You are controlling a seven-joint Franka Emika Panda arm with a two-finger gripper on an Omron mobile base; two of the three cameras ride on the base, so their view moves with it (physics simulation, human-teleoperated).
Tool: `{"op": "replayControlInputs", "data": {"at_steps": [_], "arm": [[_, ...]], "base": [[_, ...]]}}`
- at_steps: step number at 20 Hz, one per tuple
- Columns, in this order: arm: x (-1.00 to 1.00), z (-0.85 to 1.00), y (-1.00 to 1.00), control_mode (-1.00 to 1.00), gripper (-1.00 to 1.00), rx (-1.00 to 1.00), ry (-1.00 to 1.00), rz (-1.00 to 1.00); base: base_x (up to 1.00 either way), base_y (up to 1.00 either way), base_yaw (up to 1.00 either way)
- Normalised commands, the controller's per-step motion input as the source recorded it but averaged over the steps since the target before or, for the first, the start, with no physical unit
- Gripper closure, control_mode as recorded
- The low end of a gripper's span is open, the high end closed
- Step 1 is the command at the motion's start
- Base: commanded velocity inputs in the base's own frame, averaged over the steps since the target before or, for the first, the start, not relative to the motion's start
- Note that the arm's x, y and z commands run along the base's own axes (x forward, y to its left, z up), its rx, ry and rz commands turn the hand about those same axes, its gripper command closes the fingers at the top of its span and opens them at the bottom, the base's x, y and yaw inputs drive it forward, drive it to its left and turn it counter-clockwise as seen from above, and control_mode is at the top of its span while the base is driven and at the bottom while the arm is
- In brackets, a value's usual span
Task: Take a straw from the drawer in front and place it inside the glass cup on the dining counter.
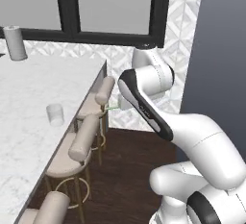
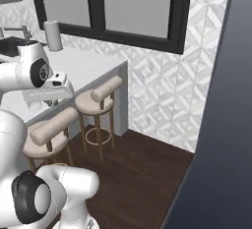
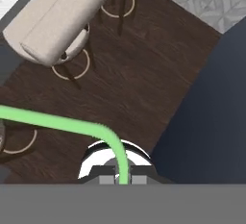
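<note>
I have the straw clamped in the closed gripper, beside the stools; I judge this the carrying step; next I must bring it over the dining counter and above the glass cup.

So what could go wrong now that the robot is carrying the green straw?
The straw sticks far out sideways from the gripper, held at one end only, so it might bump a stool on the way and get knocked loose. The cup is small and sits close to the counter edge, so the long straw may miss its mouth or tip it over. The straw also looks bent near the grip, so aiming could be tricky.
</note>
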Motion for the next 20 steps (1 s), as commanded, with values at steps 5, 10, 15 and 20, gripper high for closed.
{"op": "replayControlInputs", "data": {"at_steps": [5,10,15,20], "arm": [[0.00,0.00,0.00,1.00,1.00,0.00,0.00,0.00],[0.00,0.00,0.00,1.00,1.00,0.00,0.00,0.00],[0.00,0.00,0.00,1.00,1.00,0.00,0.00,0.00],[0.00,0.00,0.00,1.00,1.00,0.00,0.00,0.00]], "base": [[0.49,-0.34,0.66],[0.29,-0.39,0.66],[0.21,-0.52,0.62],[0.32,-0.80,0.50]]}}
